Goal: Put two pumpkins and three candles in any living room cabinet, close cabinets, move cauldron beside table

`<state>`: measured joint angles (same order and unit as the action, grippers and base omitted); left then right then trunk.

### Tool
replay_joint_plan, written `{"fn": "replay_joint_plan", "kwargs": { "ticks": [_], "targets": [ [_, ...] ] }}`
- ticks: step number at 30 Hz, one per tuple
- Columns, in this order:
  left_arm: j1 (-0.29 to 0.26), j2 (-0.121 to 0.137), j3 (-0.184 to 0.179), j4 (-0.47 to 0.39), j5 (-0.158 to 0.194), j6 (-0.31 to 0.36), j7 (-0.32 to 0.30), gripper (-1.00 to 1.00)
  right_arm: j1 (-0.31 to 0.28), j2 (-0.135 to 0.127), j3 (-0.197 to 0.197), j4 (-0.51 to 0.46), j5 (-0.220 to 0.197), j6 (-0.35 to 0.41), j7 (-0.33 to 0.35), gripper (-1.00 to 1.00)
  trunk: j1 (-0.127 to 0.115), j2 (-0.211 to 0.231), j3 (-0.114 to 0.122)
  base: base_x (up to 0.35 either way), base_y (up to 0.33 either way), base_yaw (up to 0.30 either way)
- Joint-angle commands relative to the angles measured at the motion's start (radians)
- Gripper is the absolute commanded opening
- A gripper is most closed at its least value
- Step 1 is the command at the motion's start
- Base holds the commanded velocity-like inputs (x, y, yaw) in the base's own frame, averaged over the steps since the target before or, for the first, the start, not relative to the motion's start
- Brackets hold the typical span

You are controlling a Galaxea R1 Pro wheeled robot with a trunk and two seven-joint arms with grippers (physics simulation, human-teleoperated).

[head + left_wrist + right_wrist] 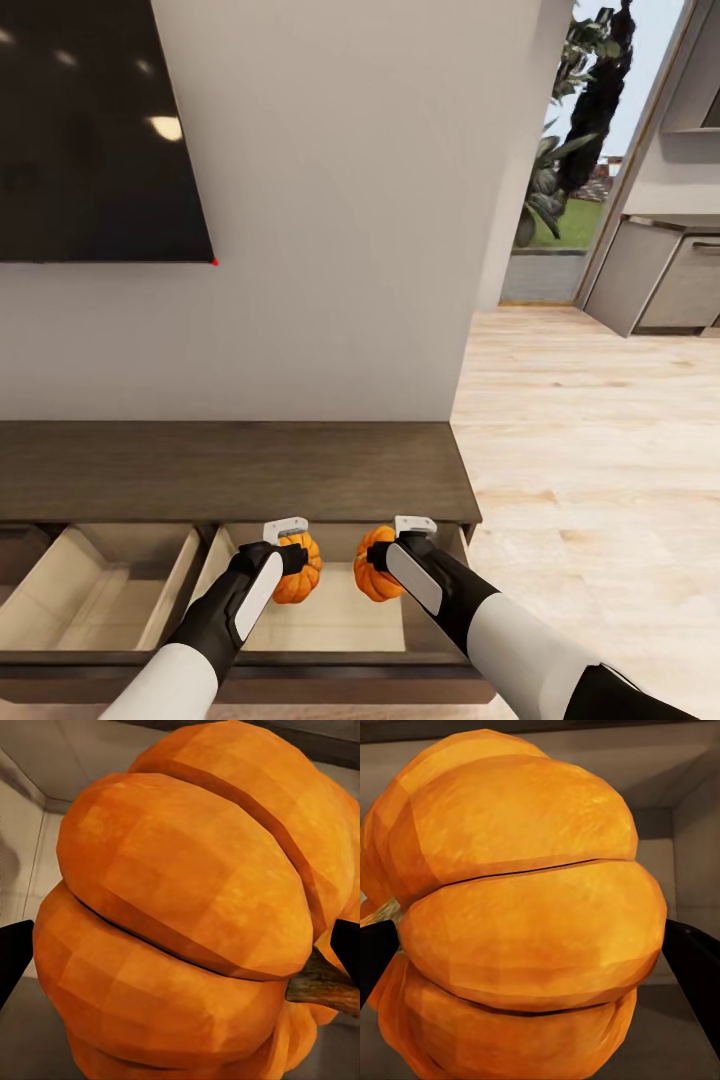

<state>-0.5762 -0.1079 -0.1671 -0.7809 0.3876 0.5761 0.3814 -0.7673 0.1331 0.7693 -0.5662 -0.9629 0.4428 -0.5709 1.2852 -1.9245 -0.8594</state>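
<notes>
While both arms reach over the long dark-brown wood cabinet [240,470], each gripper is clamped on a bright-orange ribbed pumpkin above its open, pale-beige right drawer [330,610]: the left gripper [292,556] grips the left pumpkin [300,572], the right gripper [388,556] the right pumpkin [372,575], seemingly clear of the drawer floor.

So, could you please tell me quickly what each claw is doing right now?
Left claw: closed on a pumpkin, over the open drawer.
Right claw: closed on the other pumpkin, over the same drawer.
</notes>
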Motion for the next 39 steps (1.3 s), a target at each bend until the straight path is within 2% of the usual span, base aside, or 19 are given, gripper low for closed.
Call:
{"fn": "replay_joint_plan", "kwargs": {
  "ticks": [1, 7, 20, 26, 34, 37, 39],
  "targets": [
    [-0.001, 0.001, -0.003, -0.001, 0.010, 0.002, 0.010, -1.00, -0.001, -0.001, 0.005, -0.001, -0.007, 0.002, -0.007, -1.00, 0.000, 0.000, -0.001, 0.021, 0.000, 0.000],
    [-0.001, 0.001, -0.003, -0.001, 0.008, 0.002, 0.010, -1.00, -0.001, -0.001, 0.005, -0.001, -0.007, 0.001, -0.007, -1.00, 0.000, 0.000, -0.001, 0.005, 0.000, 0.000],
    [-0.001, 0.001, -0.003, -0.001, 0.007, 0.001, 0.010, -1.00, -0.001, -0.001, 0.005, -0.001, -0.006, -0.004, -0.007, -1.00, 0.050, -0.091, -0.042, 0.000, 0.000, 0.000],
    [-0.001, 0.001, -0.003, -0.001, 0.008, 0.001, 0.009, -1.00, -0.001, -0.001, 0.007, -0.001, -0.005, -0.051, 0.000, -1.00, 0.073, -0.133, -0.060, 0.000, 0.000, 0.000],
    [-0.001, 0.001, -0.004, -0.001, 0.004, -0.002, 0.010, -1.00, -0.001, 0.000, 0.008, -0.001, -0.004, -0.062, 0.002, -1.00, 0.103, -0.189, -0.086, 0.000, 0.000, 0.000],
    [-0.001, -0.001, -0.009, -0.001, -0.003, -0.007, 0.012, -1.00, -0.001, 0.001, 0.008, 0.000, 0.027, -0.062, 0.002, -1.00, 0.115, -0.210, -0.095, 0.000, 0.000, 0.000],
    [-0.001, -0.002, -0.035, -0.001, -0.021, -0.038, 0.019, -1.00, -0.001, 0.003, 0.007, 0.000, 0.065, -0.061, 0.002, -1.00, 0.123, -0.224, -0.101, 0.000, 0.000, 0.000]
  ]
}}
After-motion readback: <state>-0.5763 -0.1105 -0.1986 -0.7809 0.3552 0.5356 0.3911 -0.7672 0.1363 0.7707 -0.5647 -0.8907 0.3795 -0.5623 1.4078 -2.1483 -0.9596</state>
